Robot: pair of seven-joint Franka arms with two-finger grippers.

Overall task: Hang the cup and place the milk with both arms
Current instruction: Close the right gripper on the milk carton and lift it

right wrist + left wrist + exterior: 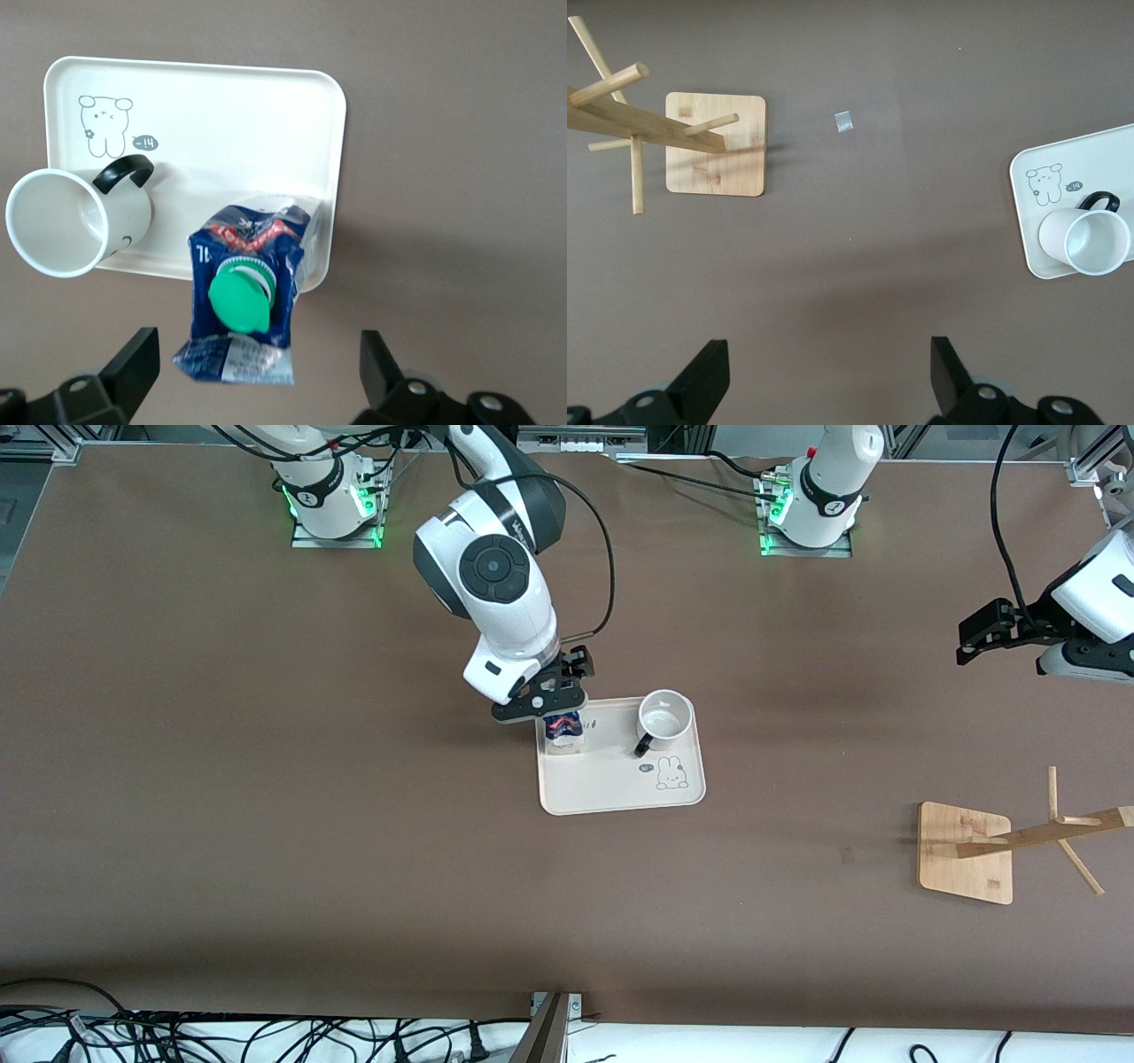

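The milk [563,733] stands upright on the white tray [602,784], in the corner toward the right arm's end and farther from the front camera. My right gripper [551,707] is open just over it. In the right wrist view the gripper [257,350] has one finger on each side of the carton [244,292], with a gap on both sides. The cup [664,717] stands upright on the same tray toward the left arm's end, with its black handle toward the front camera. My left gripper [974,638] waits open and empty above bare table; its wrist view shows the cup [1090,241].
A wooden cup rack [966,850] with a square base and slanted pegs stands near the left arm's end, nearer to the front camera than the tray. A small tape mark [847,856] lies on the brown table between tray and rack. The tray has a bunny drawing [671,773].
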